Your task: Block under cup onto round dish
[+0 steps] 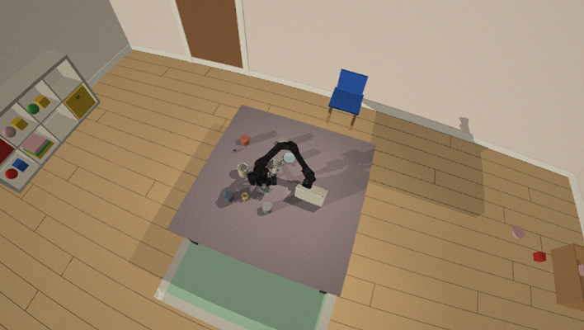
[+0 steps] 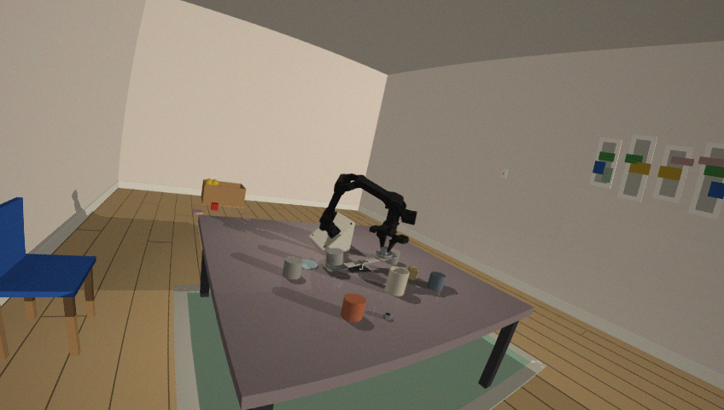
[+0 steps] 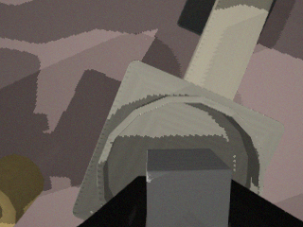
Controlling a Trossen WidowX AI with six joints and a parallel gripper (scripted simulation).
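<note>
A grey block (image 3: 187, 200) is between the fingers of my gripper (image 2: 384, 249), which is shut on it. The gripper points down at one end of the balance (image 2: 374, 260) (image 3: 227, 52); whether the block still touches the round pan there is unclear. No cup stands on this end. A grey cup (image 2: 335, 256) stands on the balance's other end. Another grey cup (image 1: 266, 207) (image 2: 394, 259) stands on the table beside the gripper's end. The pale blue round dish (image 1: 289, 157) (image 2: 309, 264) lies near the far end, with no cup or block seen on it.
A further grey cylinder (image 2: 292, 268) stands near the dish. A cream cup (image 1: 243, 170) (image 2: 397, 282), a blue cylinder (image 1: 228, 196) (image 2: 436, 281) and a yellow ring-like piece (image 1: 245, 196) (image 3: 21, 177) stand near the gripper. An orange cylinder (image 1: 244, 140) (image 2: 353, 307) is farther off. A white box (image 1: 311, 195) is by the arm's base.
</note>
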